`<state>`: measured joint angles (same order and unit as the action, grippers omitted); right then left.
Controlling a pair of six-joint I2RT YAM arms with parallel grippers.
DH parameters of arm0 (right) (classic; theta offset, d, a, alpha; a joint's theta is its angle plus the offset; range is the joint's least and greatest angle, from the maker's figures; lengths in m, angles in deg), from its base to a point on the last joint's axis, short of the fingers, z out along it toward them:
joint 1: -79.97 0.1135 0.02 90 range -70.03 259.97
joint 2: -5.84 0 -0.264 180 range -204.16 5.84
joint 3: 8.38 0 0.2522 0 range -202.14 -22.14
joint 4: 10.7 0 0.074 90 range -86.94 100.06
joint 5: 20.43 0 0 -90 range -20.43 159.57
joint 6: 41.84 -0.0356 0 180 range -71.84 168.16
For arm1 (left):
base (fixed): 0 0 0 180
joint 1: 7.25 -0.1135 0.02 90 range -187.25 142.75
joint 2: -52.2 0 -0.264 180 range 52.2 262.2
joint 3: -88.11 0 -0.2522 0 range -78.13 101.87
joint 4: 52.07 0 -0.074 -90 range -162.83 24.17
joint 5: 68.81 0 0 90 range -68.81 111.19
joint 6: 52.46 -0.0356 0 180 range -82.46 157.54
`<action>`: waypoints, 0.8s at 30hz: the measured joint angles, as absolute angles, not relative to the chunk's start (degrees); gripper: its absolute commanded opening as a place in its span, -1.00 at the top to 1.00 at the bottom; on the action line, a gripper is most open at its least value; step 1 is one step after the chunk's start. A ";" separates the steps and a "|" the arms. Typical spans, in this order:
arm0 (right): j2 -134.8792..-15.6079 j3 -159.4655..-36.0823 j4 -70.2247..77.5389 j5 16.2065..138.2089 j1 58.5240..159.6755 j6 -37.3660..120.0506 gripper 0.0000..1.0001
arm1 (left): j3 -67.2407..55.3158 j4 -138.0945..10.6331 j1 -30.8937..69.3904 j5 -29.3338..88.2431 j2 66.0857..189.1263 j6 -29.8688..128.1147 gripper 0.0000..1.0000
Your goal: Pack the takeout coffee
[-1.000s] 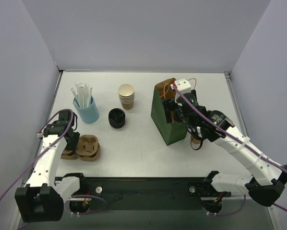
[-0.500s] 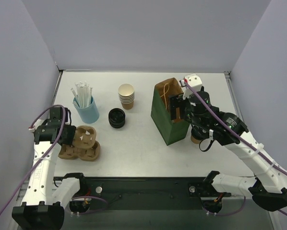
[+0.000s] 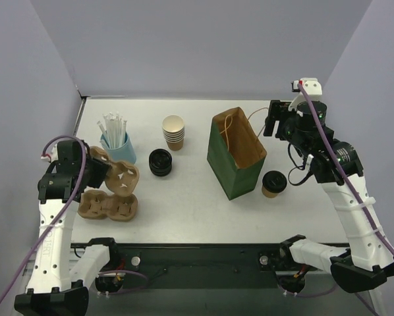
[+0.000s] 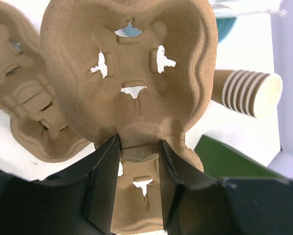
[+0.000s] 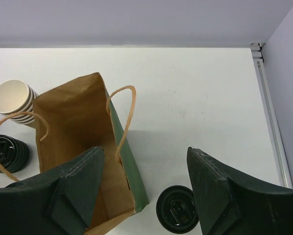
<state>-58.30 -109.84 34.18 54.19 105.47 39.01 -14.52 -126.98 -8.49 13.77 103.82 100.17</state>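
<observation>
progress on the packing is judged to be slight. the takeout coffee [image 3: 273,182] is seen upright on the table [image 3: 184,204] with its black lid on, just beside the right-hand wall of the green paper bag [image 3: 225,168] and outside it. the bag is stood open, and nothing is seen inside it as far as the right wrist view reaches. the right gripper [image 5: 144,157] is held high above the bag and the cup, its jaws apart with nothing between them, so the coffee is not gripped. the left gripper [image 4: 139,147] is clamped on the edge of a moulded pulp carrier [image 3: 118,174], which is held tilted above the other pulp carrier [image 3: 108,205] lying near the left edge of the table. whether the coffee is meant to be seated in that carrier first cannot be told. what is left, by this reading, is nearly everything: the cup has to be gripped, lifted over the bag's rim and lowered inside upright, with or without the carrier. a stack of lidless cups [image 3: 174,131], a pile of black lids [image 3: 161,162] and a blue holder of straws [image 3: 120,153] are set further back and are not touched.
</observation>
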 measured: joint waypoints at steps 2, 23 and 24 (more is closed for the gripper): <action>-58.63 -109.62 34.96 56.75 102.98 38.70 -0.37 | -13.64 -125.91 -8.49 15.37 103.86 98.10 0.52; -65.84 -100.55 36.73 72.66 99.76 35.73 1.00 | -5.05 -115.24 -8.22 30.14 104.16 84.35 0.57; -65.84 -100.55 36.67 72.51 100.27 35.51 1.00 | -4.77 -115.07 -8.14 30.45 104.16 84.18 0.58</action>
